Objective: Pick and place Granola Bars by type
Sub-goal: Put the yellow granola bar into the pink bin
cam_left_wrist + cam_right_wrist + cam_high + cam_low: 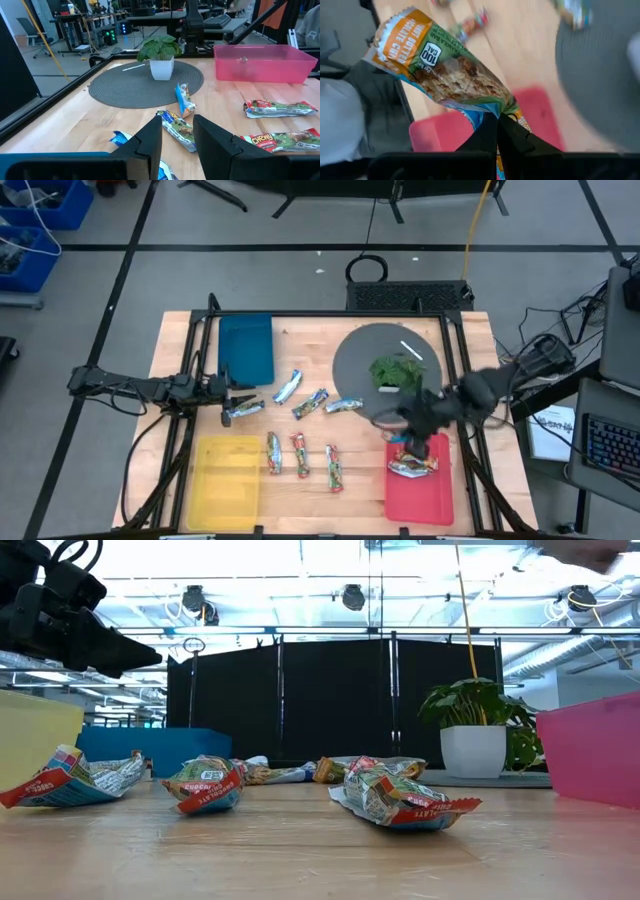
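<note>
While an orange-labelled granola bar [445, 75] is pinched by one end between the pressed-together fingers of the right gripper [497, 122], it is held above the red tray [420, 492], where another bar [412, 467] is seen lying at the near edge by the round grey mat [355, 365]. Three red-green bars [300, 456] are laid between the yellow tray [228, 480] and the red one. Beside the blue tray [246, 348], a silver-blue bar [245, 411] lies on the table just beyond the part-open fingers of the left gripper [232, 402].
</note>
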{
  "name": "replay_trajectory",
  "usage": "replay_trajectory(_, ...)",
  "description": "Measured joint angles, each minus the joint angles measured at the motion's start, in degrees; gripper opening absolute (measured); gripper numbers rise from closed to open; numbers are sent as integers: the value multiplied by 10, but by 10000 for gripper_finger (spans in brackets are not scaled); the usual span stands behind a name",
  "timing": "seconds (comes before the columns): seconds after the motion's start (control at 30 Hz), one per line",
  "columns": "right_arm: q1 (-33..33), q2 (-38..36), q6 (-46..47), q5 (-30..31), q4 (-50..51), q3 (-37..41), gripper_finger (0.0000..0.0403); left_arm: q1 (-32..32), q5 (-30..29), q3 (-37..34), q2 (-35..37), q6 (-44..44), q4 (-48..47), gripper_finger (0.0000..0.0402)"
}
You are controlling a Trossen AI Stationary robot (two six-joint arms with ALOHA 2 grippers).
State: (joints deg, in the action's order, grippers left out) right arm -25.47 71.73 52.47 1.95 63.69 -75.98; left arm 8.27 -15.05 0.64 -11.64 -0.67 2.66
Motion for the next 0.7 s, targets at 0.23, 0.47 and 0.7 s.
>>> replay_trajectory(0.23, -114, -19, 247, -14, -38, 165, 0, 0, 0, 0, 0, -1, 0, 118)
replay_trajectory(0.47, -135, -19, 337, -67, -151, 312, 0, 0, 0, 0, 0, -1, 1, 118)
replay_trajectory(0.7, -116, -19, 351, -83, -180, 373, 0, 0, 0, 0, 0, -7, 3, 118)
